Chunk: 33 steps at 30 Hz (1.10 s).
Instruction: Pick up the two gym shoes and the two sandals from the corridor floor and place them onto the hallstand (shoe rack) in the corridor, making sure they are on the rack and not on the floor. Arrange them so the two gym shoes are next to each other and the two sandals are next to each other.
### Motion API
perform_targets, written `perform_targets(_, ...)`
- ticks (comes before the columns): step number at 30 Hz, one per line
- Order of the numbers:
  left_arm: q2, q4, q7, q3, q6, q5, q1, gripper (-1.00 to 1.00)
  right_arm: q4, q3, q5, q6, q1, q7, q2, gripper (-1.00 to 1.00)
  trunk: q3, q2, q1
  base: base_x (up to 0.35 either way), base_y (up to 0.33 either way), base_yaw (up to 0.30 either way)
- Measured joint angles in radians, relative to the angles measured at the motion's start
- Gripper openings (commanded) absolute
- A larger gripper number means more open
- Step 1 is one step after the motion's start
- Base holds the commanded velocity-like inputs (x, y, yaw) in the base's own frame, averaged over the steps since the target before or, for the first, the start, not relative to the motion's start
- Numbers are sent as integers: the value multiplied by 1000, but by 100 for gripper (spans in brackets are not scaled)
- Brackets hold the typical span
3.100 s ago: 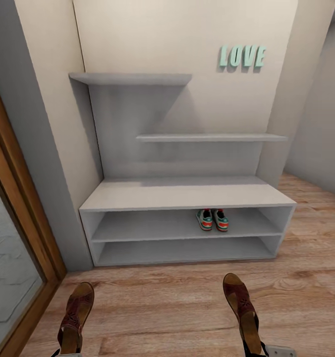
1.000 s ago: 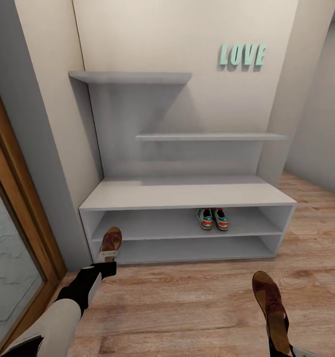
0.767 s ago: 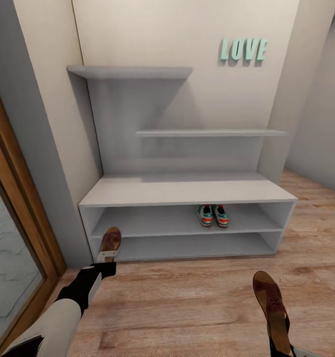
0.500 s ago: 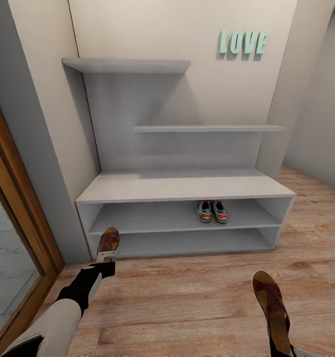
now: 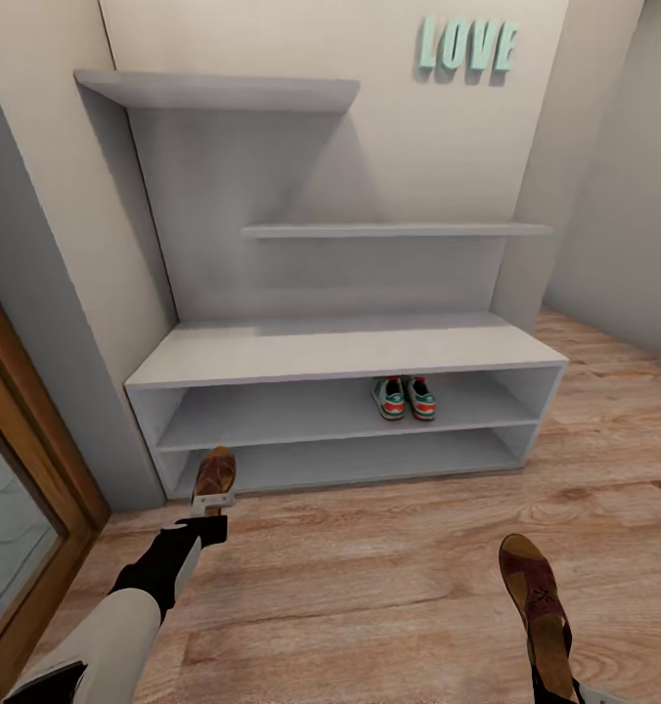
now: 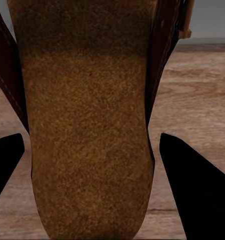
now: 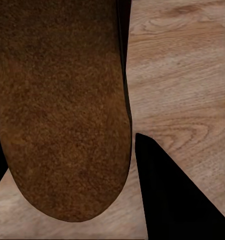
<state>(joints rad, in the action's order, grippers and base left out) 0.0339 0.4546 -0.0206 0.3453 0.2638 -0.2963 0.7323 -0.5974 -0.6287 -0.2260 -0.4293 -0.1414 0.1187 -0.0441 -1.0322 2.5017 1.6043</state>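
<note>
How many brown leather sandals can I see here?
2. One dark brown leather sandal is held out by the left gripper near the light-grey shoe rack's lower left corner. The other sandal is with the right arm, low over the wood floor.

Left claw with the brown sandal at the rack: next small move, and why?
Probably ease the left claw forward so the dark brown leather sandal goes onto the bottom shelf of the wide light-grey shoe rack. The sandal's toe sits at that shelf's left front opening; the white-and-green gym shoes already sit together on the shelf above.
</note>
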Motion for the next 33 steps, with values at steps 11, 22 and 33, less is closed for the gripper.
perform_targets(11,-5,50,26,-44,6,-4,-2,-100,-2,1,-10,-3,0,-1,16,-100,0,0,0,0,0,-3)
perform_targets(22,11,51,25,-44,38,-5,36,-100,-8,-1,-8,-3,0,-1,15,-100,0,0,0,0,0,0)
perform_targets(33,11,54,25,-45,100,-7,90,-100,-11,-2,-8,-3,0,-1,13,-100,0,0,0,0,0,0)
